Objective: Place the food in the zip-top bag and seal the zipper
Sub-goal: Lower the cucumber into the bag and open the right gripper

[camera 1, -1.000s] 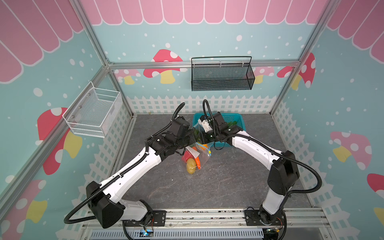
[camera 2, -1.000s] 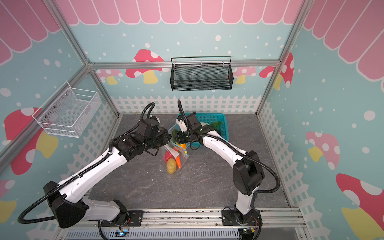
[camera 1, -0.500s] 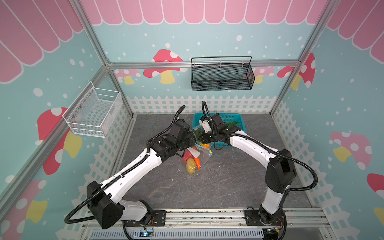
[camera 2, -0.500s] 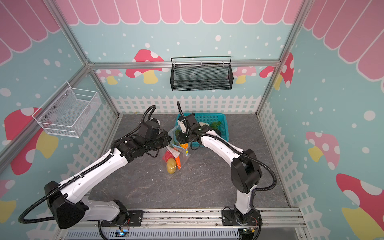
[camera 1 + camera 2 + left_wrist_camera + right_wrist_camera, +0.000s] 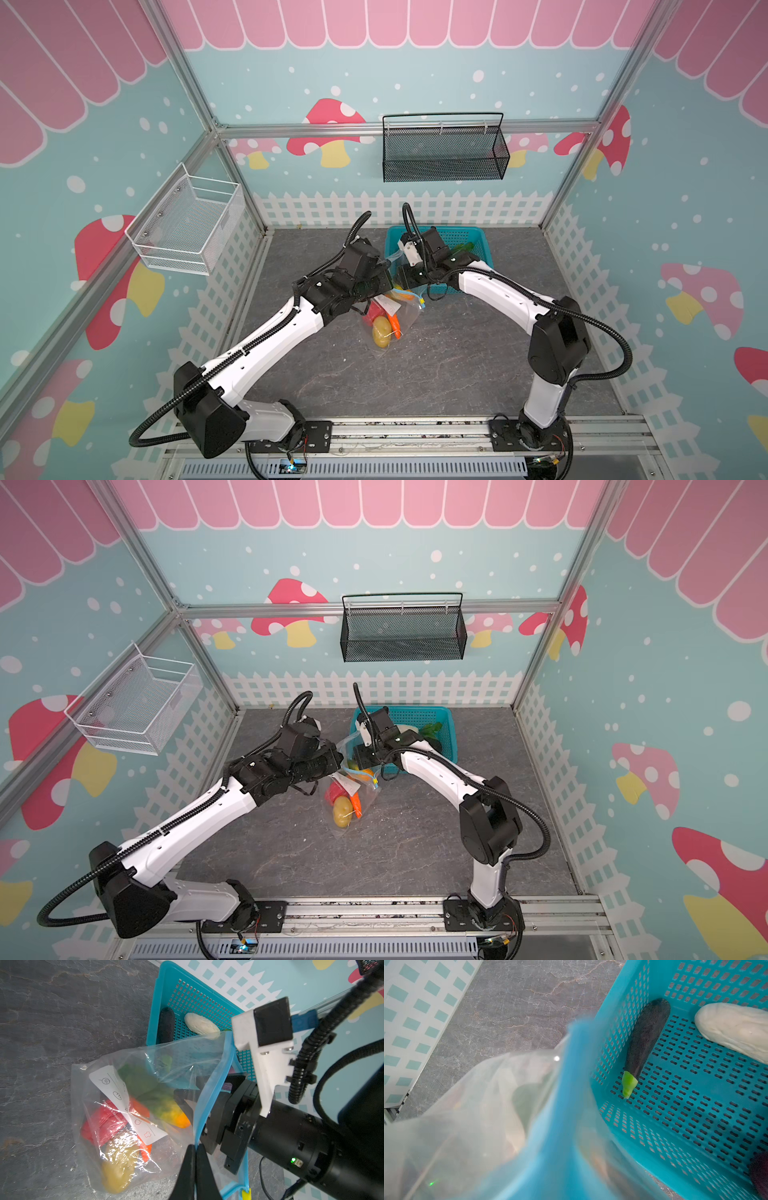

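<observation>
Left wrist view: right end effector [image 5: 187, 1087] had opened inside the bag [image 5: 93, 1076], dropping food [image 5: 172, 1111]. Left end effector [image 5: 195, 1148] clenched the zipper [image 5: 212, 1088].

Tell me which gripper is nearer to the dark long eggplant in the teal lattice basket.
Right. The right gripper reaches into the clear plastic zip-top bag beside the basket; the left gripper pinches its blue rim, farther from the eggplant.

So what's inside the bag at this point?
Inside the bag: a red piece, a yellow potato, an orange carrot, green leaves and a yellow-orange piece. The white label and crinkled plastic hide parts of them; anything beneath cannot be seen.
</observation>
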`<state>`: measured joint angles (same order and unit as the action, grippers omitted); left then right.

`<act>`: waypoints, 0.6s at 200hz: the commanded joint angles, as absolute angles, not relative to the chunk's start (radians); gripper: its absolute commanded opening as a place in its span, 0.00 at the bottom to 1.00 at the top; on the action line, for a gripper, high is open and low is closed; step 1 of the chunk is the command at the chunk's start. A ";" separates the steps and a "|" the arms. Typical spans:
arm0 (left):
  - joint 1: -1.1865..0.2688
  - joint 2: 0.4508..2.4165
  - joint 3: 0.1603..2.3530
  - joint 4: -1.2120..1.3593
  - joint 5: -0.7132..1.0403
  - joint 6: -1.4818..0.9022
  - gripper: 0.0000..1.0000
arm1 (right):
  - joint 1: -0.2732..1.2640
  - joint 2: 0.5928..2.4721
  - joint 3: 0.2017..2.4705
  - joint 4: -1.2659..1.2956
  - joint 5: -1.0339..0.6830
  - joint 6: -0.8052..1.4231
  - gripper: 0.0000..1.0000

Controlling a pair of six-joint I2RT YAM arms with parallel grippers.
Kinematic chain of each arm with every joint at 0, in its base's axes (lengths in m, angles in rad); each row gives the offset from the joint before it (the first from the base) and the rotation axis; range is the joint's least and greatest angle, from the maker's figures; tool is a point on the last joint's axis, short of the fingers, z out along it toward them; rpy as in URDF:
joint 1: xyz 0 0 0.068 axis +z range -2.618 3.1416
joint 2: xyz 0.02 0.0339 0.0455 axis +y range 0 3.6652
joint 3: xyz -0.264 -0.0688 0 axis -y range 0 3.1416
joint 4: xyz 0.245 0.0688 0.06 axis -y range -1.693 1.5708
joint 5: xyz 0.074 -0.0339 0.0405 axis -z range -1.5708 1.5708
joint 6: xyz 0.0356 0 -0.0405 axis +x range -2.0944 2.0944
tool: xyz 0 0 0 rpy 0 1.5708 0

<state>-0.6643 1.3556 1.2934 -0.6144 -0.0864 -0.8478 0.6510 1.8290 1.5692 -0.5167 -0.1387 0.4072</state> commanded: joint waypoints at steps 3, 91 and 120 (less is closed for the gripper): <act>-0.669 1.334 1.282 -0.598 -0.112 -0.835 0.00 | 0.657 1.844 1.577 -0.529 -0.129 0.393 0.55; -0.661 1.312 1.236 -0.600 -0.106 -0.823 0.00 | 0.654 1.606 1.487 -0.529 -0.126 0.421 0.58; -0.659 1.317 1.226 -0.597 -0.077 -0.818 0.00 | 0.626 1.542 1.446 -0.529 -0.062 0.407 0.60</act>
<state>-0.6632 1.3296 1.2373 -0.6060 -0.0887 -0.8322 0.6464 1.5936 1.4807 -0.5243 -0.1211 0.4194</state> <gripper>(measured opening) 0.047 0.591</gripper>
